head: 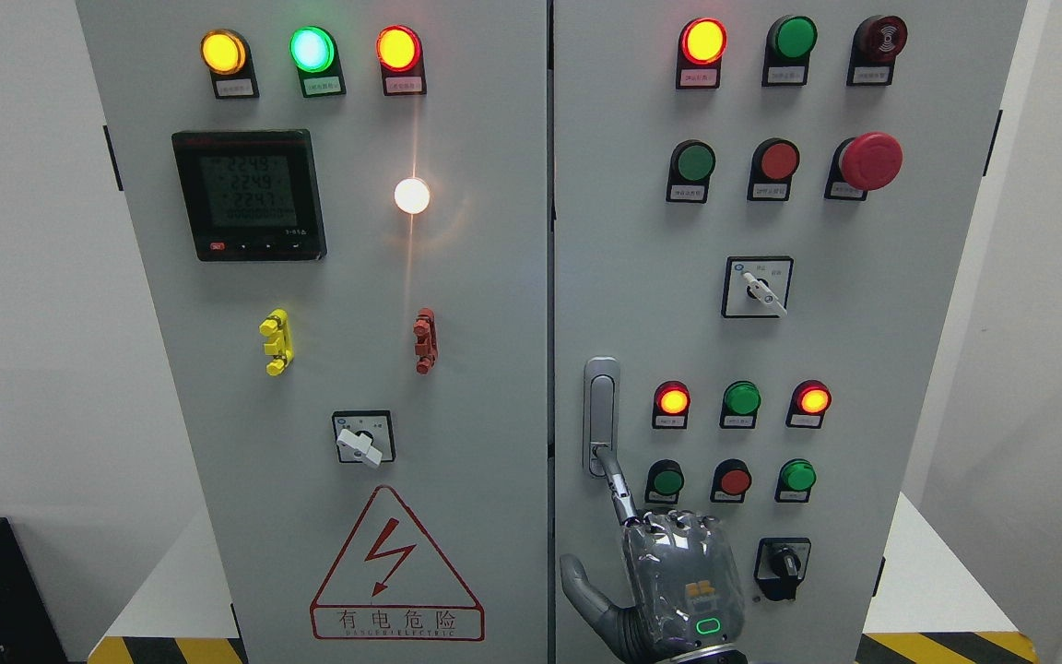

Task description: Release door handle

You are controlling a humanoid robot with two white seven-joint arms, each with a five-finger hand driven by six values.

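Robot hand (669,581): index fingertip hooked at bottom of door handle (601,415) just above, other fingers curled. Pull finger straight back, don't snag.

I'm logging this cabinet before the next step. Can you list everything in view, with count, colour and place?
Cabinet doors: two, grey, filling the middle.
Meter: one, black, left door upper part.
Round lamps and buttons: many, red, green, amber and one white, mostly on the right door.
Mushroom stop button: one, red, right door upper right.
Rotary switches: three, black and white, one on the left door, two on the right.
Clips: yellow and red, left door.
Warning triangle: one, red, left door bottom.
Door handle: one, silver, right door left edge.
Hand: one, grey, bottom centre, index finger extended to the handle's lower end; it belongs to the right arm.
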